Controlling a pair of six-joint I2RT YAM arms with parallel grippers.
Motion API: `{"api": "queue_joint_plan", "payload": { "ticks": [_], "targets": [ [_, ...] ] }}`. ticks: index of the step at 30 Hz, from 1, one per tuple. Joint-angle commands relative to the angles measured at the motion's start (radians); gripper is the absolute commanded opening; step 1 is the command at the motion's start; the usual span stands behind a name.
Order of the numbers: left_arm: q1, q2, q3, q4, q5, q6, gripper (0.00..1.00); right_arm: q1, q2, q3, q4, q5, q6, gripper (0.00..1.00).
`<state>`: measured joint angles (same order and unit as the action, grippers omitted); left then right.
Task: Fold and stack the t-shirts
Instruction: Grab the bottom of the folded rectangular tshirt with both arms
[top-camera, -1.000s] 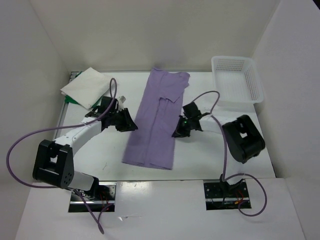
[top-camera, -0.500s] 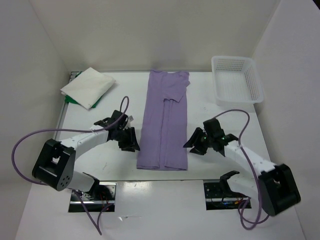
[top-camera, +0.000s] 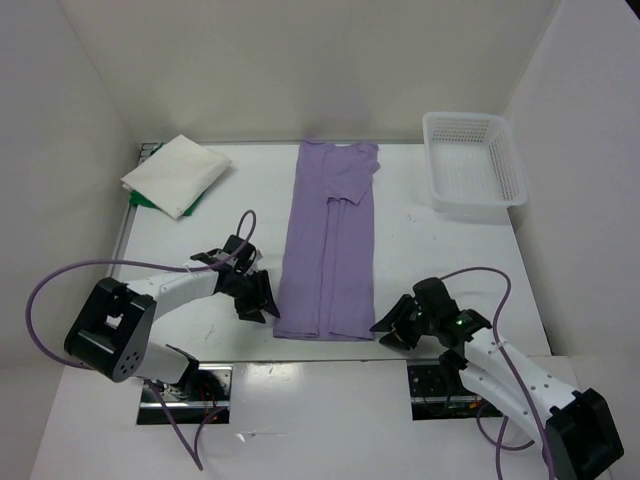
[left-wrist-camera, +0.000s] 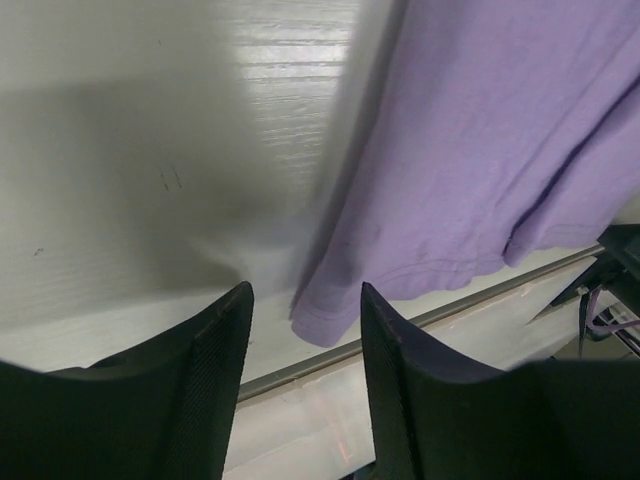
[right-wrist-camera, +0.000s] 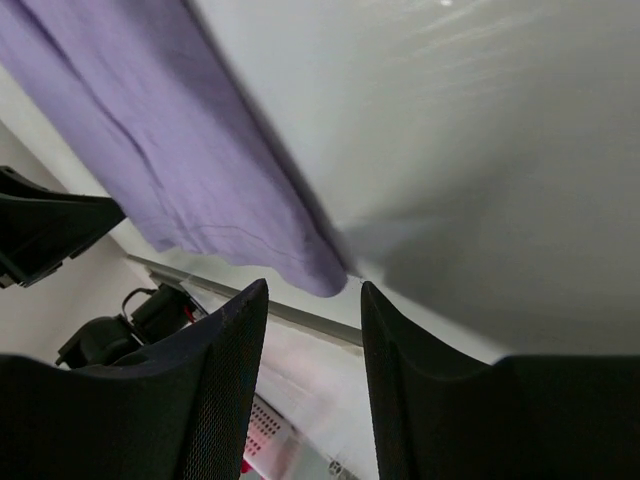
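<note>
The pale lavender t-shirt lies flat as a long narrow strip down the middle of the table, its hem toward the near edge. My left gripper is open just off the hem's left corner, which lies ahead of the gap between the fingers in the left wrist view. My right gripper is open at the hem's right corner, and its wrist view shows that corner of the lavender t-shirt just beyond the fingertips. Neither gripper holds anything. At the back left, the folded white t-shirt rests on the green t-shirt, of which only an edge shows.
A white lattice basket stands empty at the back right corner. White walls close in the table on three sides. The table's metal front edge runs just below the shirt's hem. Both arms' cables loop over the near part of the table.
The shirt went from skewed to straight and then stayed in place. Both grippers slid toward me along its sides to the hem corners, and the right one opened.
</note>
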<state>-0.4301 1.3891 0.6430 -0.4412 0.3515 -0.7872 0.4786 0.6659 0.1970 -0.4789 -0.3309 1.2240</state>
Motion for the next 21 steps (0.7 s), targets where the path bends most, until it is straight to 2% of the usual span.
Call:
{"api": "queue_joint_plan", "payload": {
  "ticks": [1, 7, 13, 16, 20, 21],
  "targets": [
    [-0.004, 0.033, -0.014, 0.036, 0.055, -0.009, 0.53, 0.041, 0.037, -0.005, 0.054, -0.005, 0.040, 0.48],
    [-0.036, 0.051, -0.023, 0.045, 0.066, -0.009, 0.50, 0.051, 0.092, -0.005, 0.109, -0.007, 0.040, 0.48],
    [-0.075, 0.070, -0.032, 0.064, 0.098, -0.009, 0.43, 0.060, 0.124, -0.014, 0.129, 0.004, 0.040, 0.40],
    [-0.075, 0.070, -0.042, 0.064, 0.098, -0.020, 0.37, 0.060, 0.124, -0.014, 0.154, 0.004, 0.049, 0.34],
    [-0.075, 0.050, -0.051, 0.064, 0.098, -0.020, 0.23, 0.060, 0.176, 0.010, 0.168, 0.015, 0.037, 0.16],
    [-0.075, 0.050, -0.051, 0.055, 0.098, -0.020, 0.15, 0.077, 0.187, 0.024, 0.151, 0.015, 0.037, 0.07]
  ]
}}
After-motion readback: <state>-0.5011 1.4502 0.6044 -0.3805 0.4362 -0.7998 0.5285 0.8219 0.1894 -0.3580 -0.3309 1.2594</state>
